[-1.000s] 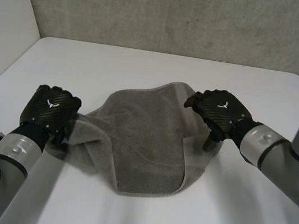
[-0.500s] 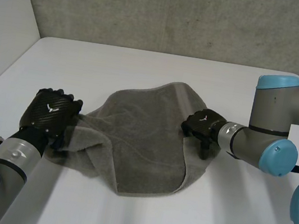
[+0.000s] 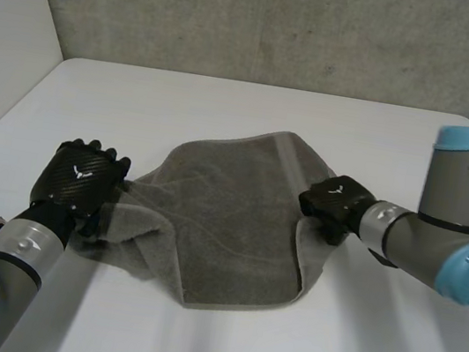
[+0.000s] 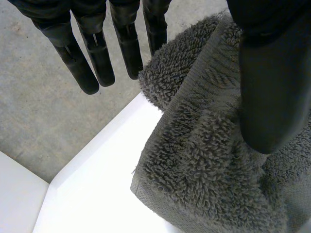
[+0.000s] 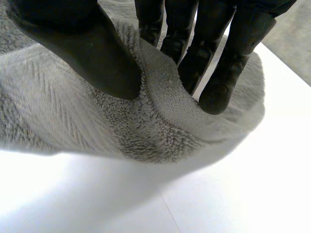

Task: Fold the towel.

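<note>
— Where is the towel (image 3: 227, 220) found?

— It is spread, somewhat rumpled, over the middle of the white desk (image 3: 227, 108). A rounded edge is turned towards the robot.

— How is the left robot hand (image 3: 78, 180) set?

— It is placed at the towel's left corner, which is raised off the desk. In the left wrist view the thumb (image 4: 274, 92) is pressed onto the grey pile. The cloth is bunched against the nearest of the straight fingers (image 4: 155, 24), so the corner is pinched.

— And the right robot hand (image 3: 332, 205)?

— It is closed on the towel's right edge. In the right wrist view a ridge of cloth is squeezed between the thumb (image 5: 92, 53) on one side and the fingers (image 5: 228, 68) on the other. That edge is held just clear of the desk, and a shadow is cast beneath it.

— Are the two hands apart?

— They are, at opposite sides of the towel, and the cloth between them is laid on the desk.
</note>
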### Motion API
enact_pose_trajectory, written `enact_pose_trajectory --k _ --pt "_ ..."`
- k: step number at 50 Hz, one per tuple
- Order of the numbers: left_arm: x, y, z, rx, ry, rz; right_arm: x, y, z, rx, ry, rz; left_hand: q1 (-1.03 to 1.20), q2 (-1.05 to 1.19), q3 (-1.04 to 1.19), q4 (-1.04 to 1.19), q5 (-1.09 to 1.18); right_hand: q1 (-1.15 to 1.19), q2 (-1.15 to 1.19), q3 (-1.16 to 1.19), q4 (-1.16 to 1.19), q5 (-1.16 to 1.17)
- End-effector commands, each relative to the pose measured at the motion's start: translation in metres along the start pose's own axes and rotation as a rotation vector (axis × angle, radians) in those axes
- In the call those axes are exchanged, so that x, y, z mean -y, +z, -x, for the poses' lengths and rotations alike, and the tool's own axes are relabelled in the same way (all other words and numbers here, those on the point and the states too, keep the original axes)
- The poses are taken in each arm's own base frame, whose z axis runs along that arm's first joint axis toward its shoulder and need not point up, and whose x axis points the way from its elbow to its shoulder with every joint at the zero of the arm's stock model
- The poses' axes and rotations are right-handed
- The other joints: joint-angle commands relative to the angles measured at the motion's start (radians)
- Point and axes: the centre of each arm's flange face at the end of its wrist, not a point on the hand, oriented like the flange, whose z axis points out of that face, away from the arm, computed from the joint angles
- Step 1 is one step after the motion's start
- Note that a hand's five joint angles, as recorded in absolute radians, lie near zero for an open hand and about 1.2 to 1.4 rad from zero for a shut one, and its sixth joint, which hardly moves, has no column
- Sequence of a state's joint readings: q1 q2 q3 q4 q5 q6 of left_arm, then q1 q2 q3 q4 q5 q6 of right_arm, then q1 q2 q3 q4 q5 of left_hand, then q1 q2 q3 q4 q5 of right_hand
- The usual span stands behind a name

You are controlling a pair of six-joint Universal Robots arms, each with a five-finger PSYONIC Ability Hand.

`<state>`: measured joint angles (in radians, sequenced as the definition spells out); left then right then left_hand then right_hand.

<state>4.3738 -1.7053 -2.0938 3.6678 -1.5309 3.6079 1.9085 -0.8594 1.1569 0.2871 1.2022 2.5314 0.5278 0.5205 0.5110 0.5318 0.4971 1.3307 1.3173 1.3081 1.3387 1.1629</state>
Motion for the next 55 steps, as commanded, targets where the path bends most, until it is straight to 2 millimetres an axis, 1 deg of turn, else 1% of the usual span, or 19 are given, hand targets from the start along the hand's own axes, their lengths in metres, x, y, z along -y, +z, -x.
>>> enact_pose_trajectory --k 1,2,4,5,6,8,11,13,19,21,22,24,29,34,36,37,38,48,55 --pt "-0.002 -0.001 -0.001 -0.005 0.0 0.009 -0.015 -0.027 -0.041 -0.116 0.148 -0.073 -0.123 -0.116 -0.107 -0.127 -0.267 0.066 0.079 0.088 0.058 0.059" --pt "-0.002 -0.001 -0.001 -0.005 0.0 0.009 -0.015 -0.027 -0.041 -0.116 0.148 -0.073 -0.123 -0.116 -0.107 -0.127 -0.267 0.066 0.079 0.088 0.058 0.059" --pt "-0.003 -0.001 -0.002 -0.005 0.0 0.01 -0.019 -0.032 -0.046 -0.137 0.209 -0.095 -0.121 -0.113 -0.104 -0.125 -0.264 0.066 0.079 0.088 0.058 0.059" --pt "-0.002 -0.001 -0.001 -0.005 0.0 0.009 -0.022 -0.039 -0.051 -0.169 0.278 -0.122 -0.121 -0.113 -0.104 -0.125 -0.264 0.066 0.079 0.088 0.058 0.059" --pt "-0.003 -0.002 -0.002 -0.007 0.0 0.011 -0.022 -0.039 -0.051 -0.17 0.279 -0.122 -0.121 -0.113 -0.104 -0.125 -0.264 0.066 0.079 0.088 0.058 0.059" --pt "-0.003 -0.003 -0.003 -0.01 0.0 0.013 -0.031 -0.053 -0.059 -0.235 0.396 -0.177 -0.121 -0.113 -0.104 -0.125 -0.264 0.066 0.079 0.088 0.058 0.059" --pt "-0.004 -0.004 -0.004 -0.015 0.0 0.015 -0.037 -0.058 -0.06 -0.253 0.431 -0.191 -0.118 -0.11 -0.101 -0.122 -0.261 0.066 0.079 0.088 0.058 0.059" --pt "-0.005 -0.004 -0.005 -0.018 0.0 0.017 -0.049 -0.064 -0.057 -0.275 0.466 -0.199 -0.103 -0.096 -0.086 -0.107 -0.247 0.066 0.079 0.088 0.058 0.059" --pt "-0.005 -0.003 -0.004 -0.012 0.001 0.019 -0.057 -0.064 -0.051 -0.284 0.463 -0.203 -0.071 -0.063 -0.054 -0.075 -0.214 0.066 0.079 0.088 0.058 0.059" --pt "-0.005 -0.004 -0.003 -0.01 0.001 0.018 -0.057 -0.064 -0.053 -0.288 0.461 -0.21 0.084 0.091 0.101 0.08 -0.06 0.066 0.079 0.088 0.058 0.059" --pt "-0.005 -0.004 -0.003 -0.01 0.001 0.018 -0.057 -0.063 -0.053 -0.288 0.464 -0.211 0.085 0.092 0.102 0.081 -0.059 0.066 0.079 0.088 0.058 0.059" --pt "-0.005 -0.004 -0.003 -0.011 0.001 0.017 -0.057 -0.063 -0.053 -0.29 0.465 -0.21 0.31 0.317 0.327 0.306 0.166 0.066 0.079 0.088 0.058 0.059" --pt "-0.005 -0.004 -0.004 -0.014 0.0 0.02 -0.059 -0.064 -0.051 -0.287 0.467 -0.204 0.376 0.383 0.392 0.372 0.232 0.066 0.079 0.088 0.058 0.059" --pt "-0.007 -0.004 -0.006 -0.023 0.0 0.024 -0.06 -0.063 -0.049 -0.284 0.471 -0.199 0.525 0.533 0.542 0.521 0.382 0.066 0.079 0.088 0.058 0.059" --pt "-0.008 -0.005 -0.008 -0.028 0.0 0.028 -0.061 -0.063 -0.049 -0.285 0.472 -0.198 0.724 0.731 0.741 0.72 0.58 0.066 0.079 0.088 0.058 0.059" --pt "-0.008 -0.005 -0.008 -0.028 0.0 0.028 -0.061 -0.063 -0.049 -0.285 0.472 -0.198 0.725 0.732 0.742 0.721 0.581 0.066 0.079 0.088 0.058 0.059" --pt "-0.007 -0.005 -0.009 -0.031 0.001 0.026 -0.061 -0.063 -0.049 -0.285 0.47 -0.2 0.859 0.866 0.875 0.855 0.715 0.066 0.079 0.088 0.058 0.059" --pt "-0.001 -0.006 -0.006 -0.022 0.0 0.002 -0.061 -0.062 -0.051 -0.3 0.457 -0.211 0.868 0.876 0.885 0.864 0.725 0.066 0.079 0.088 0.058 0.059" --pt "0.018 -0.005 0.01 0.046 -0.012 -0.084 -0.062 -0.062 -0.055 -0.315 0.451 -0.222 0.868 0.876 0.885 0.864 0.725 0.066 0.079 0.088 0.058 0.059"
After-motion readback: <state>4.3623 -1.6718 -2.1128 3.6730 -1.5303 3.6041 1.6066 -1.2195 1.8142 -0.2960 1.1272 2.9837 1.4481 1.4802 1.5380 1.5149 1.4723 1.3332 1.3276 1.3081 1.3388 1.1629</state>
